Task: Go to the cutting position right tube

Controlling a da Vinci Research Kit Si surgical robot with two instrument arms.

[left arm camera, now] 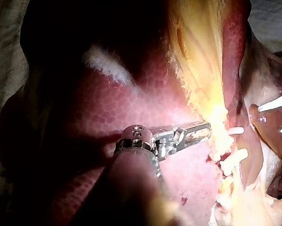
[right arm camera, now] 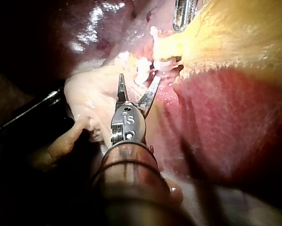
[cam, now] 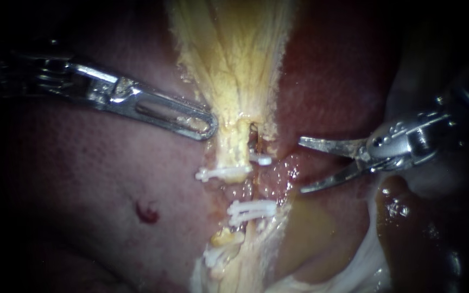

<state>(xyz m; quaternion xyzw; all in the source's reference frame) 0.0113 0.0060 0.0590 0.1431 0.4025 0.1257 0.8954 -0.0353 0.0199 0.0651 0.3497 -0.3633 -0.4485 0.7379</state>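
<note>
right instrument (cam: 300, 165) | claw wide, two curved steel blades (cam: 327, 145), holding nothing | glistening pink right tube (cam: 260, 183), white plastic clips (cam: 252, 210) on it, just ahead of claw, untouched | left wrist view shows blade tips only

The liver (cam: 82, 179) fills the backdrop, dark red and finely mottled. Light falls brightest on its middle and dims to black toward its edges. In the left wrist view a pale, creased cloth (left arm camera: 4, 56) lies just beyond the liver's dim outer edge. In the right wrist view wet glints (right arm camera: 91, 28) shine on the liver's surface.
</note>
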